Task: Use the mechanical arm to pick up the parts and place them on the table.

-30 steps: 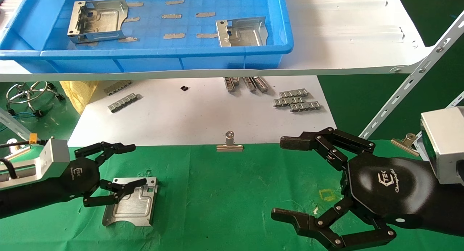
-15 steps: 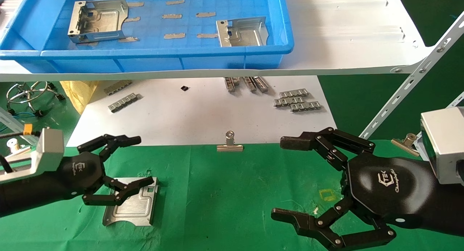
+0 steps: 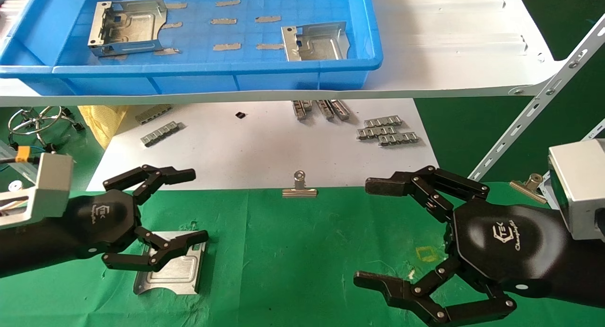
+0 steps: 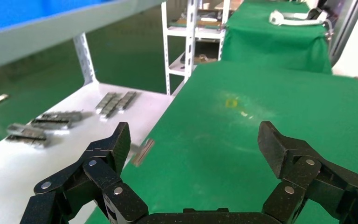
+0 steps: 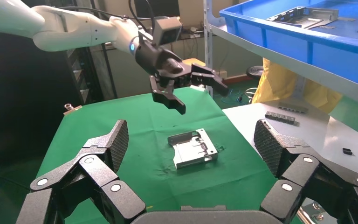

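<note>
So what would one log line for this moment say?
left gripper: open, above part on table | right gripper: open, idle | two parts in tray

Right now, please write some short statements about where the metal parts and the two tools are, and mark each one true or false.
1. One part lies flat on the green table. True.
2. The left tool is shut on that part. False: it is open and raised above the part, not gripping it.
3. Two more parts lie in the blue tray. True.
4. The right tool holds a binder clip. False: it is open and empty; the binder clip sits at the cloth's far edge.
</note>
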